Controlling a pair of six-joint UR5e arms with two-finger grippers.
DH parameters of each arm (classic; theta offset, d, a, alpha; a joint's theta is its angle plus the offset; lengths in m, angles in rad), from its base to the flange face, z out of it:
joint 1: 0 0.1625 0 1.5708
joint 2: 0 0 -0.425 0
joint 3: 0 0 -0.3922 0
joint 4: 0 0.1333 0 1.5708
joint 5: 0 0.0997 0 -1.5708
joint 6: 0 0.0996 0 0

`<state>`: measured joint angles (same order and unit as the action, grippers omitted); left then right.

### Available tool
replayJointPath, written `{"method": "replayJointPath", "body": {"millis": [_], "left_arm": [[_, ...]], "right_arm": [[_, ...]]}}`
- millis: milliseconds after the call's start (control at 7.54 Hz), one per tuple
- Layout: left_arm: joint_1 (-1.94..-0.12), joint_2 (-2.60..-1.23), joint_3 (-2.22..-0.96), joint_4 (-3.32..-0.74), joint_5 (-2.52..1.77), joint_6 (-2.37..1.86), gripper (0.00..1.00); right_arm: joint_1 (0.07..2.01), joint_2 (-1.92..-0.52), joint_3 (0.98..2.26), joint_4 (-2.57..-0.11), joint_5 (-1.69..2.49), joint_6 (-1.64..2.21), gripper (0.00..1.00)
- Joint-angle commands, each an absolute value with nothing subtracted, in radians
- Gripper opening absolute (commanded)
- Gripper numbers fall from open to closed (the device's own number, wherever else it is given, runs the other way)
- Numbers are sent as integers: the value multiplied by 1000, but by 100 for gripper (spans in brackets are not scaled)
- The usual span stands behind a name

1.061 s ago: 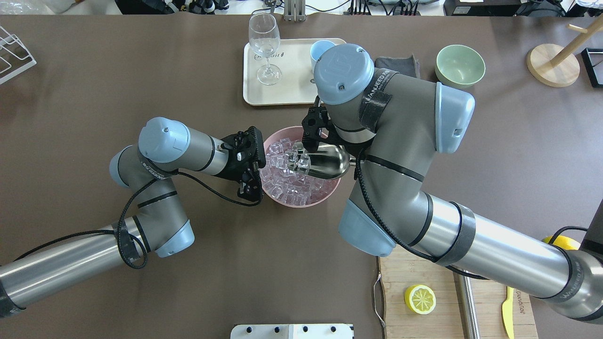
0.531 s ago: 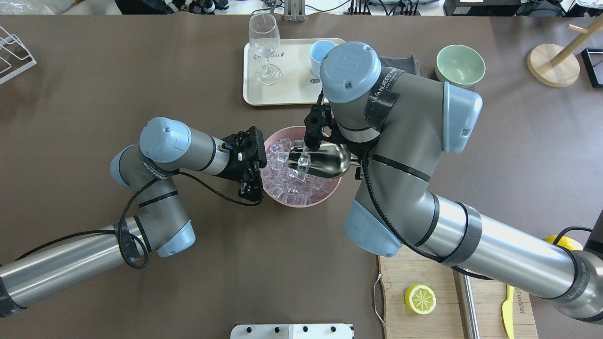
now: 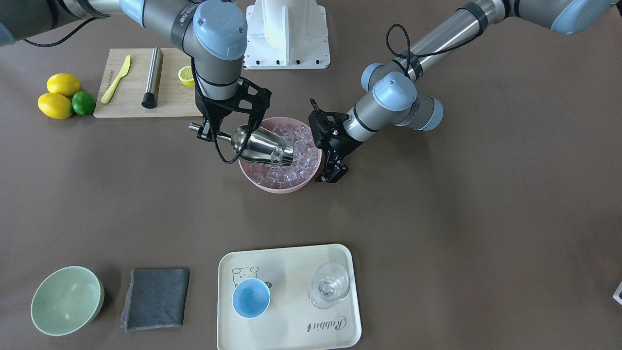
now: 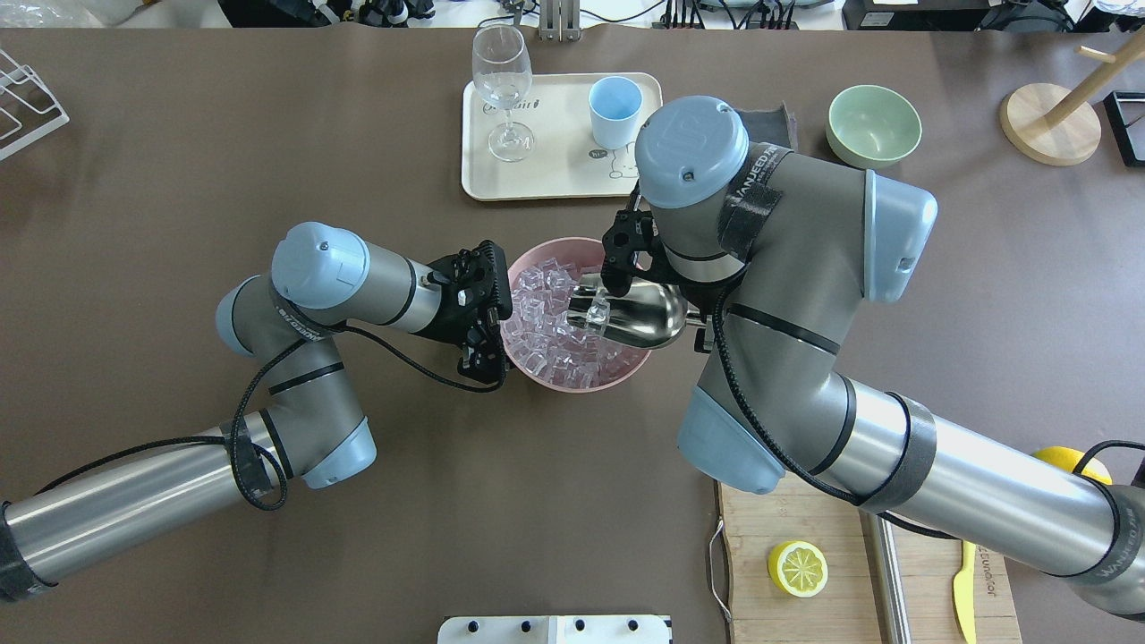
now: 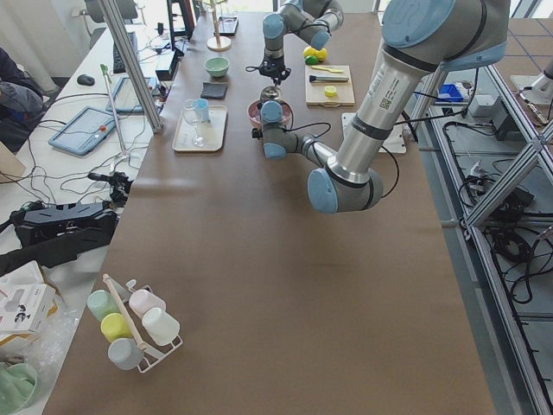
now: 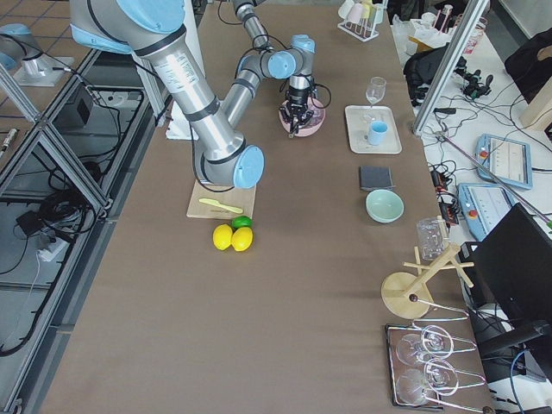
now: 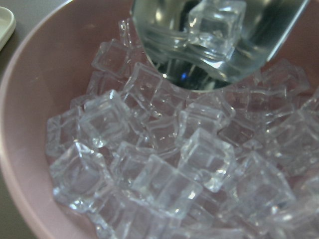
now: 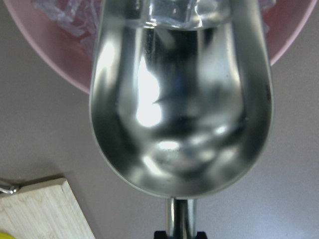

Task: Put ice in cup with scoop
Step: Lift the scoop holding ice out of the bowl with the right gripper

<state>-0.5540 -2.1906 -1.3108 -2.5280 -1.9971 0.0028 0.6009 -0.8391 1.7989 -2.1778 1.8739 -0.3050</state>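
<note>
**Location: robotics laboratory, bench test cell.**

My work table (image 4: pixel 179 134) is a long bench under a brown cover, and my white mounting base (image 3: pixel 286 34) stands at its edge. Aluminium profile posts (image 5: pixel 130 60) frame the cell. Loose cables (image 6: pixel 47 211) lie on the tiled floor behind me. Along the far side runs a white desk (image 5: pixel 86 95) carrying tablets (image 5: pixel 82 130) and more wiring. A person (image 5: pixel 13 86) appears to sit at that desk, though the view's edge cuts them off. A wire cup rack (image 5: pixel 130 324) stands at the bench end, on the brown cover.
</note>
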Motion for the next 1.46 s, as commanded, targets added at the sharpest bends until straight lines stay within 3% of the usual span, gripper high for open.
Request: {"method": "replayJointPath", "body": {"millis": [0,663,1061,1327], "left_arm": [[-554,-2189,-1312,-2528,-1997,5,98],[-555,-2183,-1312,-2525,-2025,17,98],[-555,-2180,-1312,-2519,-2026,46,98],[-555,-2178,-1313,-2519,-2028,46,98]], "right_arm": [[621,-793,1801,-2316,1873,-393,0],[721,-784,1824,-2258,1929,-380,0],[819,-898,1934,-2069,1959,-280,0],[885,-1003,1942,-1874,1997,-171,0]]}}
